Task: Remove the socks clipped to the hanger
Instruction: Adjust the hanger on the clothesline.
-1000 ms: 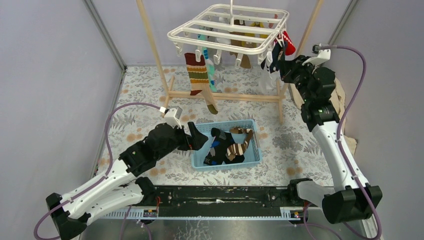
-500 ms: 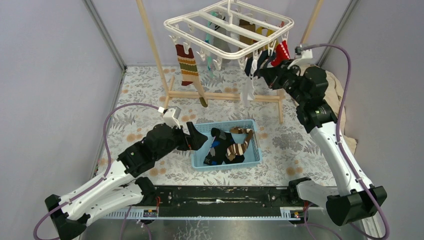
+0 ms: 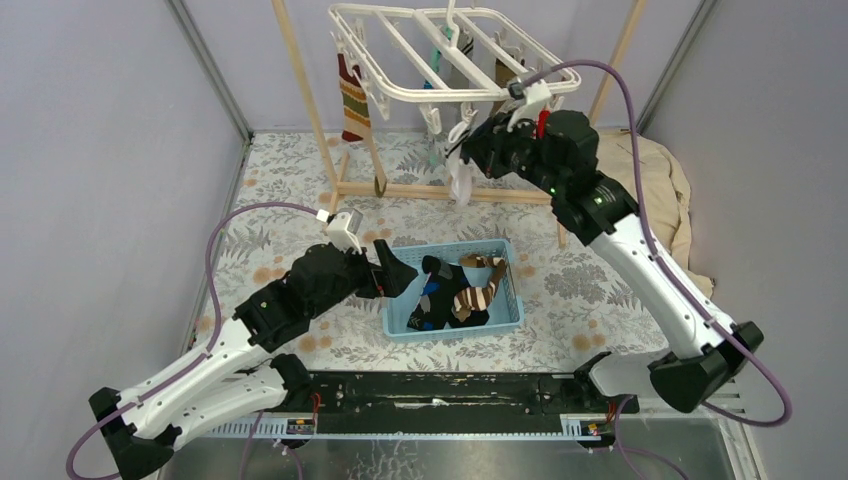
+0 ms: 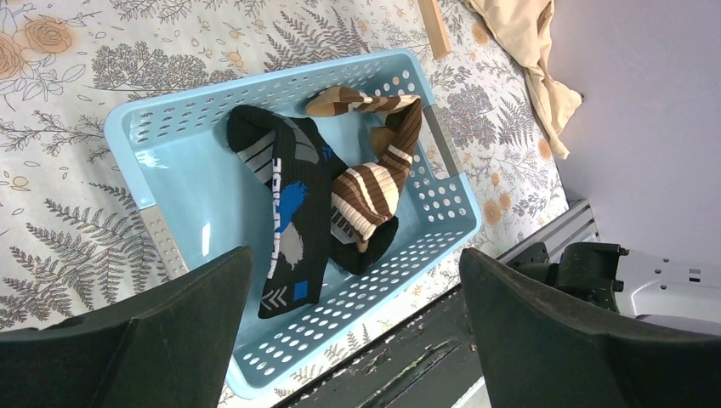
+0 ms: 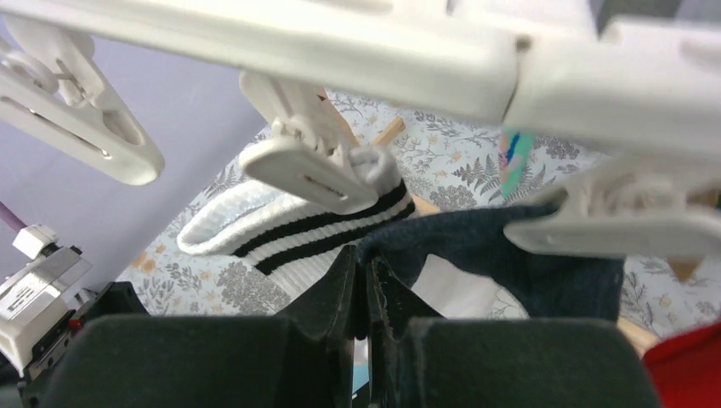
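Socks (image 3: 352, 100): clipped under white hanger (image 3: 430, 92), high above table (image 3: 290, 180); some already in blue basket (image 4: 170, 161). Light, soft, stretchy, so best taken at cuff just under clip and pulled down. Right gripper (image 5: 363, 272) pinched closed on navy sock where it meets white striped sock (image 5: 281, 221). Left gripper (image 4: 355, 263) spread wide, holding nothing, over basket. Lettering on black sock (image 4: 289, 212) too small to read.

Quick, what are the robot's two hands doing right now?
Left gripper: open, holding nothing, above the blue basket.
Right gripper: shut on the navy sock clipped to the hanger.
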Robot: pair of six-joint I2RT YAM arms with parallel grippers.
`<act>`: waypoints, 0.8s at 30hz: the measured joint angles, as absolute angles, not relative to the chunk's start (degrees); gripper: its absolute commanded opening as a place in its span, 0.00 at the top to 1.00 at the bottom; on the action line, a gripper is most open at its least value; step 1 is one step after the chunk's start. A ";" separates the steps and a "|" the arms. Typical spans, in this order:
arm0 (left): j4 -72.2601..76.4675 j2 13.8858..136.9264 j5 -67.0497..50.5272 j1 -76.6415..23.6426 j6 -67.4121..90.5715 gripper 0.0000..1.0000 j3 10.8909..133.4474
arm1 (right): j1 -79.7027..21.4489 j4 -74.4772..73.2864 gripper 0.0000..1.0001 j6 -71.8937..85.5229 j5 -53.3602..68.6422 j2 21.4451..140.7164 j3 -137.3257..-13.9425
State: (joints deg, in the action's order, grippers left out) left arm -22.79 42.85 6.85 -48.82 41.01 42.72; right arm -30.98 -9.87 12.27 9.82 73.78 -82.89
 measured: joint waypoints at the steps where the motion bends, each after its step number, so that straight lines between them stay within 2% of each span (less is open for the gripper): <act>1: -22.79 42.98 6.81 -48.82 41.01 0.01 42.72 | -32.01 -11.07 0.98 11.53 8.95 75.02 -84.60; 13: -22.81 43.40 6.61 -48.82 41.01 0.01 42.74 | -41.76 -28.53 0.98 3.86 -3.66 92.90 -109.71; 24: -22.79 44.38 6.63 -48.82 40.97 0.01 42.76 | -46.48 -38.59 0.96 -0.93 -11.60 102.91 -122.02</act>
